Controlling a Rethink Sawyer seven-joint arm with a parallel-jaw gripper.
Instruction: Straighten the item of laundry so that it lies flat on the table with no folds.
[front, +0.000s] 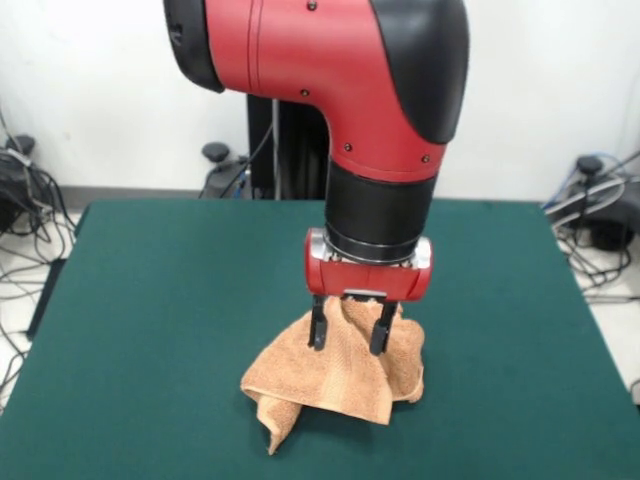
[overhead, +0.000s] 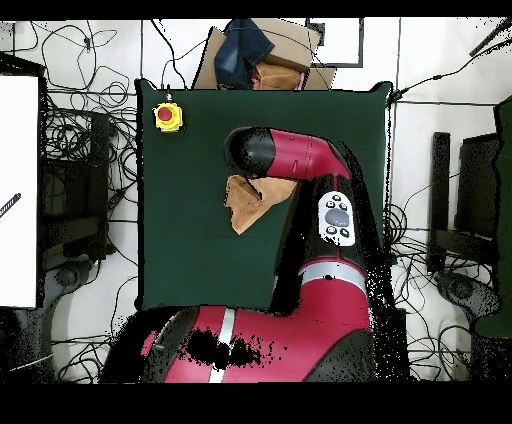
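The orange-tan towel (front: 340, 375) lies crumpled in a heap on the green table (front: 150, 300), near its front middle, with one corner trailing toward the front edge. It lies below my open fingers, with nothing between them. My gripper (front: 349, 336) hangs straight down over the heap with its black fingers (front: 318, 330) spread apart, their tips well above the cloth. In the overhead view the towel (overhead: 243, 203) shows only in part beside my arm, which hides the gripper.
A yellow box with a red button (overhead: 167, 116) sits on the table's corner (overhead: 190, 260). A cardboard box with dark cloth (overhead: 258, 55) lies just beyond the table's far edge. Cables and stands ring the table on the floor.
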